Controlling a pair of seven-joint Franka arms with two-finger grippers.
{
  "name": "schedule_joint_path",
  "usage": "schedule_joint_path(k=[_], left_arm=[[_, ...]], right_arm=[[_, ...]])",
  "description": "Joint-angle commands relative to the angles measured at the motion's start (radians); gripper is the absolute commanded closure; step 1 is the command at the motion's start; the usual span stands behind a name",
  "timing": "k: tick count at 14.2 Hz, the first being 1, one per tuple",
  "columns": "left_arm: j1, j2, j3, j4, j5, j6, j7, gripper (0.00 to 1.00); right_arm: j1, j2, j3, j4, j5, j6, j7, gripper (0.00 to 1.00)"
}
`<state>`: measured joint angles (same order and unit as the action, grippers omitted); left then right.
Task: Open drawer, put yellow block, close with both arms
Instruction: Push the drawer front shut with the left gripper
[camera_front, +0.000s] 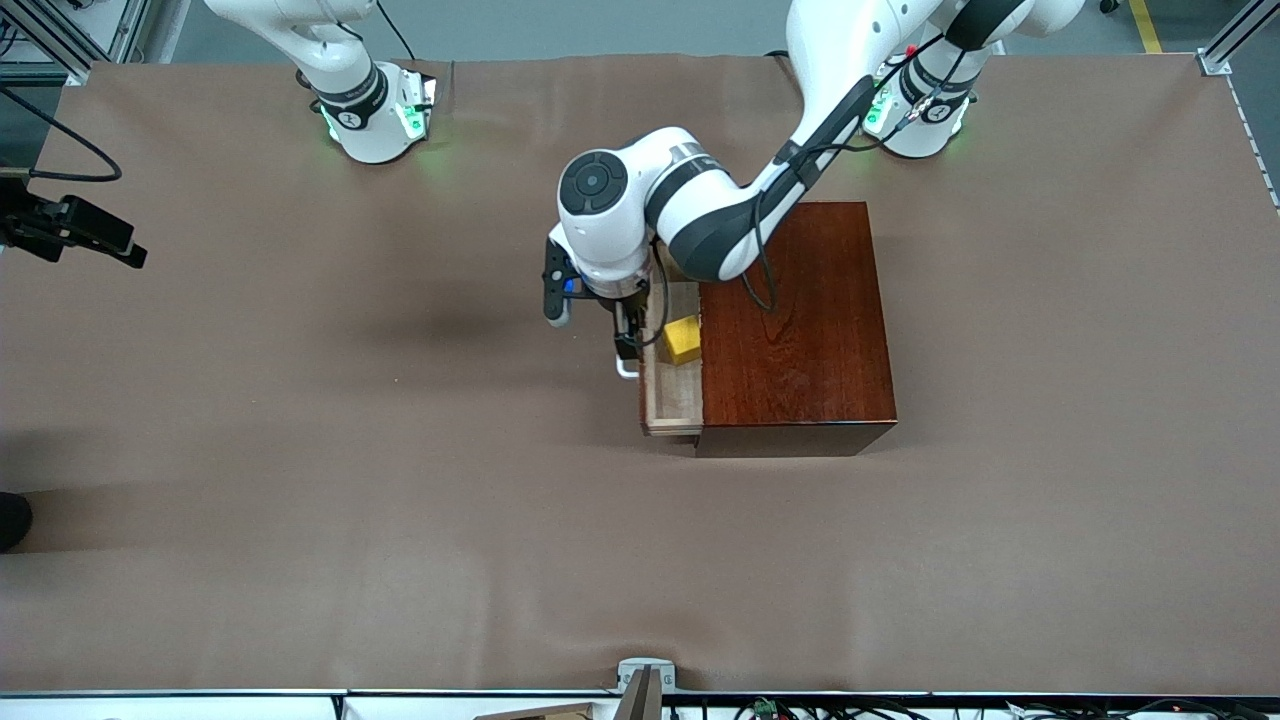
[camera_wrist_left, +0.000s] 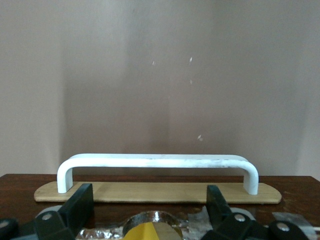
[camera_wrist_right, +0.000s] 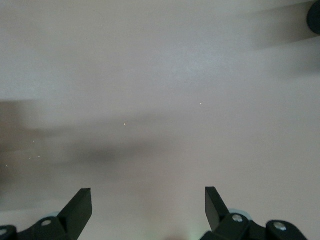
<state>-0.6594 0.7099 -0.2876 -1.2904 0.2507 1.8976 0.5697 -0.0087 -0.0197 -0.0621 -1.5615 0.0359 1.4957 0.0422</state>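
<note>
Two arms are sharing a brown worktop (camera_front: 300, 480), and only the left one is reaching out over it. Its base is sitting at about one o'clock in the front view, and the arm is bending down across the top of the box (camera_front: 800, 330), a glossy red-brown wooden case near the middle of the worktop. The drawer (camera_front: 672, 400) is standing partly pulled out of the box toward the right arm's end of the table, showing its pale wood floor. The yellow block (camera_front: 683, 340) is lying inside the drawer, close against the box's edge. The left pincer (camera_front: 628, 340) is hanging at the drawer's front, just beside the white handle (camera_front: 627, 372). In the left wrist view its black fingers (camera_wrist_left: 80, 205) are standing wide apart with nothing between them, and the handle (camera_wrist_left: 157, 162) is stretching across in front of them, apart from both fingers, on a pale plate fixed to the dark drawer front (camera_wrist_left: 20, 185). A corner of yellow is peeking in at the six o'clock edge of that view. The right arm is waiting, folded back above its base at about eleven o'clock in the front view. Its pincer (camera_wrist_right: 149, 205) is spread wide and holding nothing, its two fingers (camera_wrist_right: 80, 207) pointing at bare worktop.
</note>
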Motion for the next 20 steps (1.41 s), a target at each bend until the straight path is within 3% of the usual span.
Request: schedule_joint_path(k=[1,14,17,20], left_arm=[[0.001,-0.041,0.036,-0.012,0.094,-0.098,0.012,0.0],[-0.006,-0.035,0.035,-0.015,0.176,-0.25,0.003,0.0],[-0.006,-0.043,0.018,-0.004,0.164,-0.133,-0.111,0.0],[-0.008,-0.085,0.013,-0.004,0.125,-0.034,-0.386,0.0]], right_arm=[[-0.008,-0.02,0.002,-0.002,0.013,-0.012,0.013,0.0],[-0.008,-0.019,0.004,0.001,0.009,-0.009,0.013,0.0],[-0.008,-0.017,0.004,0.0,0.007,-0.008,0.013,0.0],[-0.008,-0.017,0.004,0.0,0.009,-0.008,0.013,0.0]])
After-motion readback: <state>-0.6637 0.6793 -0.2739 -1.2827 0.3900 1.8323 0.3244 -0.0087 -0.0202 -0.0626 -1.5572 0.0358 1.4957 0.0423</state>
